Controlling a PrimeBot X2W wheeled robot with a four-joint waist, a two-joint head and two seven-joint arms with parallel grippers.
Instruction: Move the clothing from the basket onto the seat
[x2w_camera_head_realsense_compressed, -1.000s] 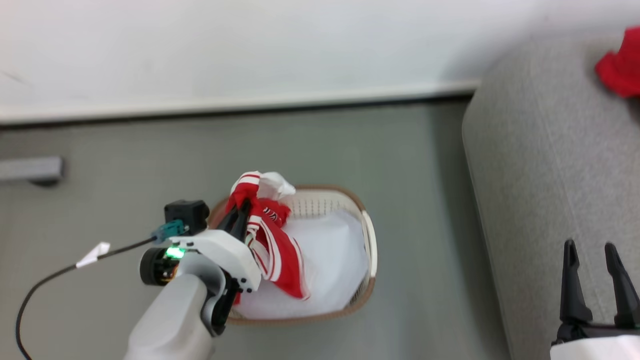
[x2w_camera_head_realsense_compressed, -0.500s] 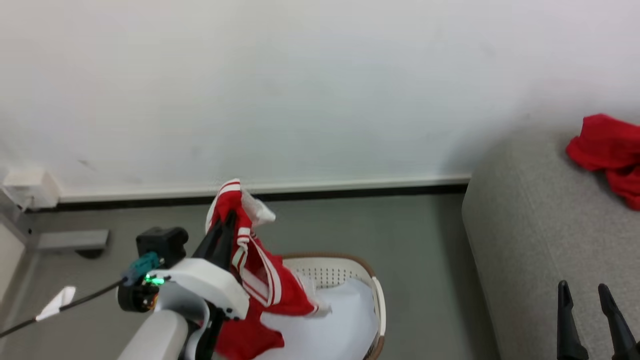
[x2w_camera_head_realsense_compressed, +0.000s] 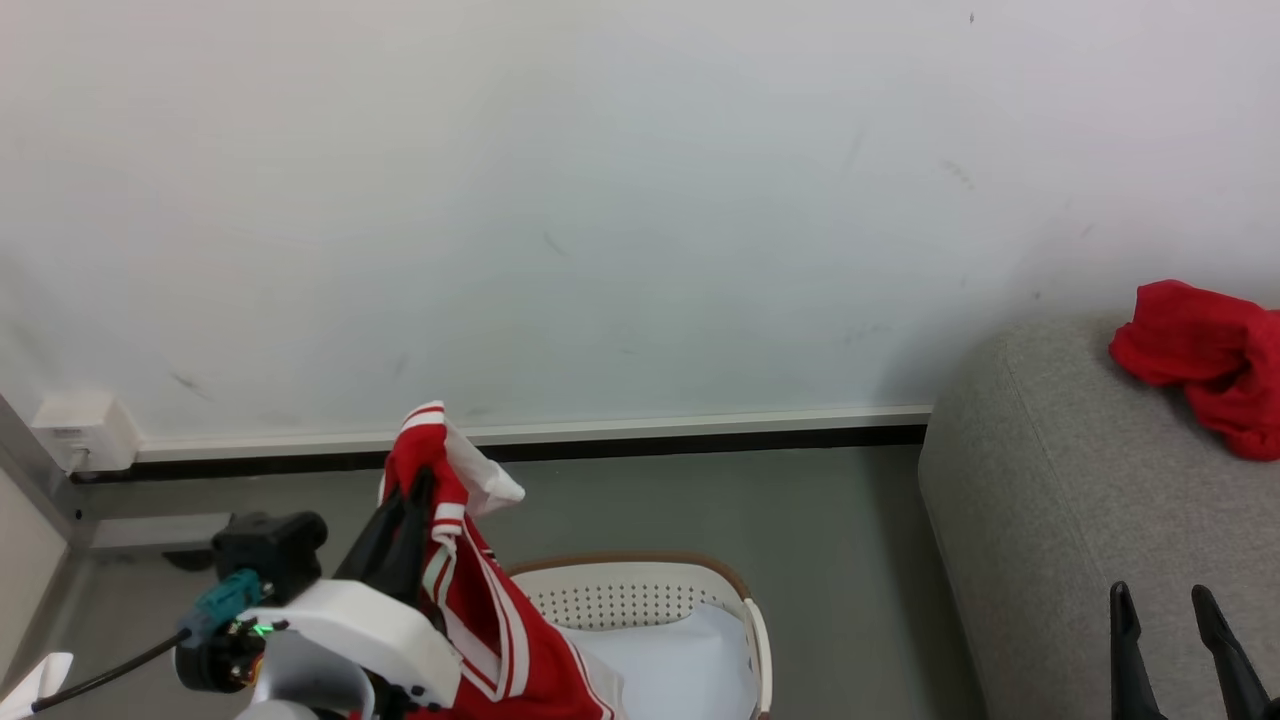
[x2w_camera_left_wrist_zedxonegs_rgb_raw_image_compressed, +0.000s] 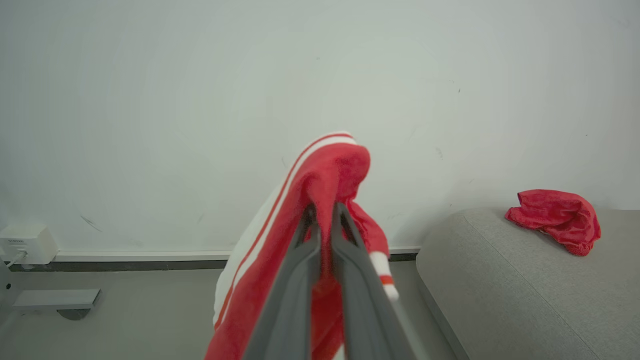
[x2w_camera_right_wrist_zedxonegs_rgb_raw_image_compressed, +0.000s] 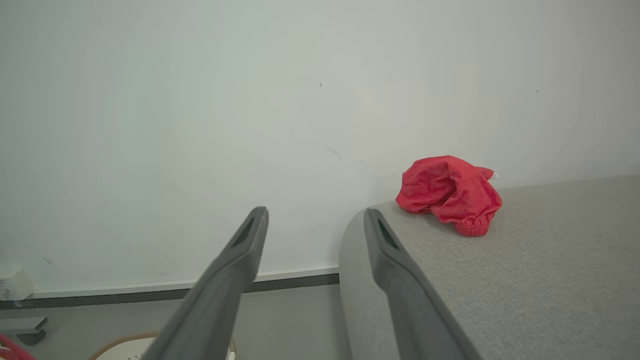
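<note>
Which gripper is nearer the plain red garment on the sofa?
Right. The right gripper hangs open by the sofa, short of the plain red garment; the left gripper, shut on the striped garment, is off by the basket.

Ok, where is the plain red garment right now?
The plain red garment lies bunched on the grey sofa, far right in the head view, close to the wall and apart from the basket.

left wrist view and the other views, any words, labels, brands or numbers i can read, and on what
Nothing here reads clearly enough to quote.
White wall box: a small line of dark print on its front, too small to read.
Striped red garment: white stripes, no legible lettering.
</note>
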